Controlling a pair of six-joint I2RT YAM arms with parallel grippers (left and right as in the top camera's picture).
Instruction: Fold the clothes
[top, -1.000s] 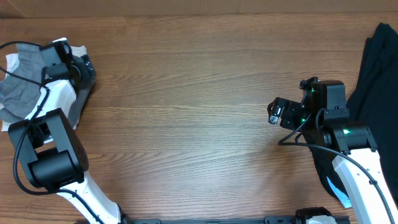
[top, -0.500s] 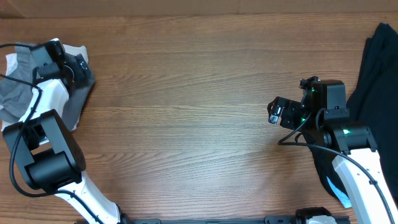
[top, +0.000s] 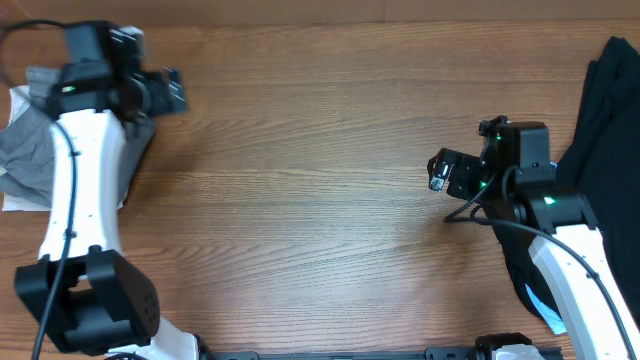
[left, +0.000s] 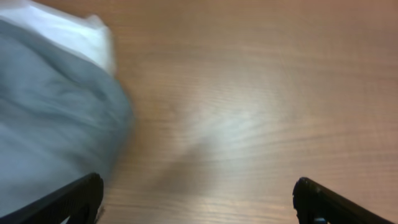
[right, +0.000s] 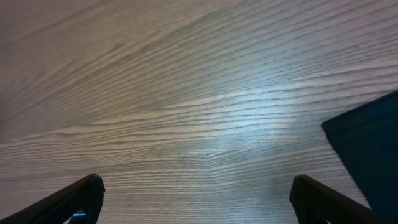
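At the left edge of the table (top: 300, 180) you have the grey garment (top: 30, 150) lying rumpled, with the off-white garment (top: 16, 100) peeking out from under it. Your left gripper (top: 165, 92) hangs over bare wood just inboard of that heap, near the table's far edge. The blurred left wrist view shows its jaws spread wide with nothing between them, and grey cloth (left: 50, 124) fills the frame's left side. Over the table's right half, your right gripper (top: 440, 172) is above bare wood, its jaws also wide apart and empty. The black garment (top: 600, 110) lies along the table's right edge and passes under the right arm; one dark corner (right: 367, 149) shows in the right wrist view
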